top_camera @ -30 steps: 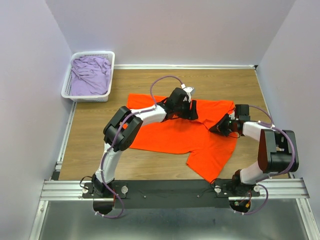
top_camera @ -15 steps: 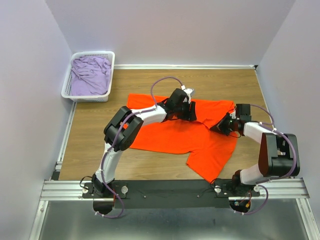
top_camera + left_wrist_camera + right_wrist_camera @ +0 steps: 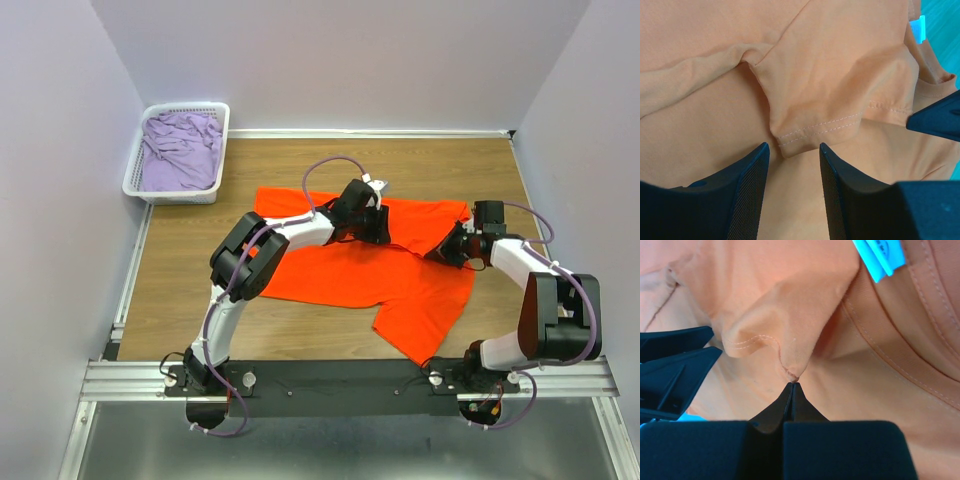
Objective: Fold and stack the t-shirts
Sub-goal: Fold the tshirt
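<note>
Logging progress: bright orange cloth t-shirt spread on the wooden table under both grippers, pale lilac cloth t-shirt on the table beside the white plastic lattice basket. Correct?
No. The pale lilac cloth t-shirt lies inside the white plastic lattice basket, not beside it, as the top external view shows. The bright orange cloth t-shirt is as stated.

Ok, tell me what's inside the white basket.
A crumpled lilac t-shirt fills the basket. Whatever lies beneath it, including the basket floor, is covered.
</note>
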### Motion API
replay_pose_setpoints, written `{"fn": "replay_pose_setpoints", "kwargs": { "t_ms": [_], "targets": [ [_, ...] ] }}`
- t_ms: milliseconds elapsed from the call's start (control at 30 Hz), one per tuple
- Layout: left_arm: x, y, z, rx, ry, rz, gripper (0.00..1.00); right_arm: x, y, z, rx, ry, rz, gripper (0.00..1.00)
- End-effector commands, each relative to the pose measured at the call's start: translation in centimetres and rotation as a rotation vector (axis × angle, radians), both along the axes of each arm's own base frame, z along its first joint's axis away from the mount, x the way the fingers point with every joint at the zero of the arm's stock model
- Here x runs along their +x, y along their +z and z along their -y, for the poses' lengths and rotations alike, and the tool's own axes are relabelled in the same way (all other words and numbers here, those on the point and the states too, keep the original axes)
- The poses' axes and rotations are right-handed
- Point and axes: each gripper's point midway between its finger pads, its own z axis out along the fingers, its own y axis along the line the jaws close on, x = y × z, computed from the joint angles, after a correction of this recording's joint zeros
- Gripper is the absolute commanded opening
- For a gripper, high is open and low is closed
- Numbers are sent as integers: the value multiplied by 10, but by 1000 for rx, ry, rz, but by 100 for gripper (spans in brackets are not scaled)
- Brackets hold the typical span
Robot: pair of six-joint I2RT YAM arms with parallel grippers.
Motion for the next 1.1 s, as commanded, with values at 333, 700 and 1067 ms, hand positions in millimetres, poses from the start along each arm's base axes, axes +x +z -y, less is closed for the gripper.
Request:
{"fn": "replay_pose_setpoints", "kwargs": {
  "t_ms": [333, 700, 1067],
  "targets": [
    [3, 10, 4, 0, 15, 28, 52, -9, 6, 20, -122, -5, -55, 1],
    [3, 24, -4, 8, 48, 38, 52, -25, -8, 26, -168, 19, -134, 1],
    [50, 54, -86, 41, 246, 86, 53, 10, 32, 40, -235, 7, 1, 40]
  ]
}}
